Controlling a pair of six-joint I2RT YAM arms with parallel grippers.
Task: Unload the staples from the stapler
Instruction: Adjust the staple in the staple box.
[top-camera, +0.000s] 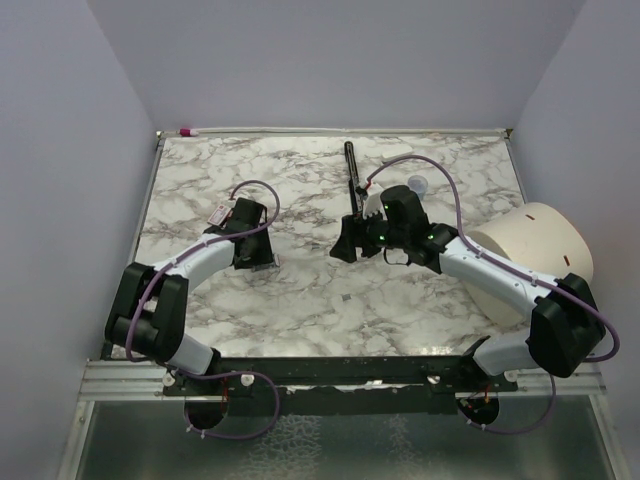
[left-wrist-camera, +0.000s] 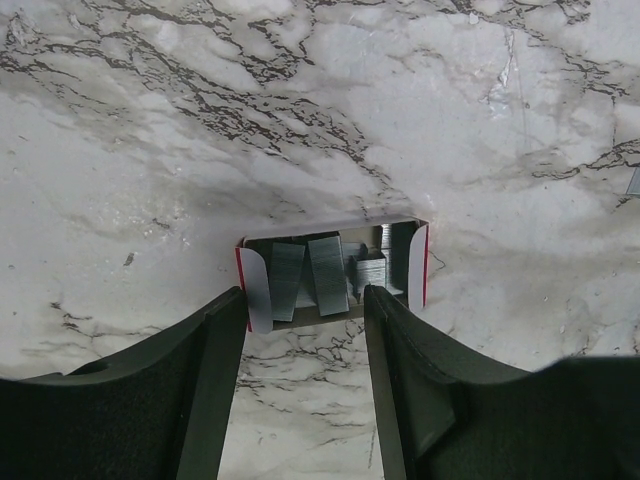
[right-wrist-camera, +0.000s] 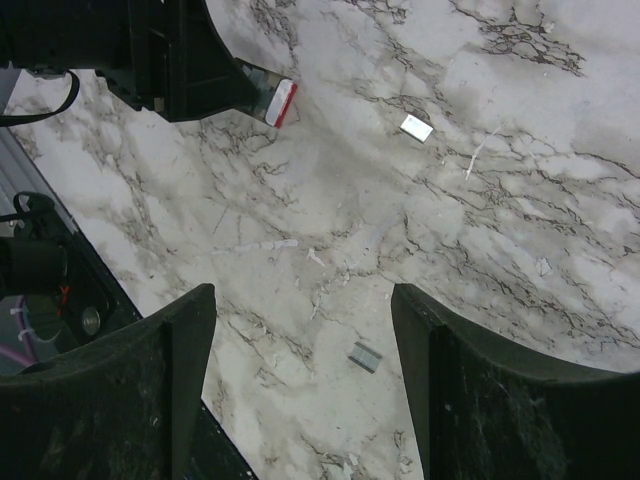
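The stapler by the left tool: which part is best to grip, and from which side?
Probably grip the stapler across its two red outer walls, coming straight down with the left tool. It lies flat, open upward, so those upright parallel walls suit a pinch, and the staples inside are not pinched.

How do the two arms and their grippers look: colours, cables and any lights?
Both the left arm and right arm have white links, black joints and looping purple cables. The left gripper and right gripper have broad, matte black fingers. Green lights glow near the right gripper.
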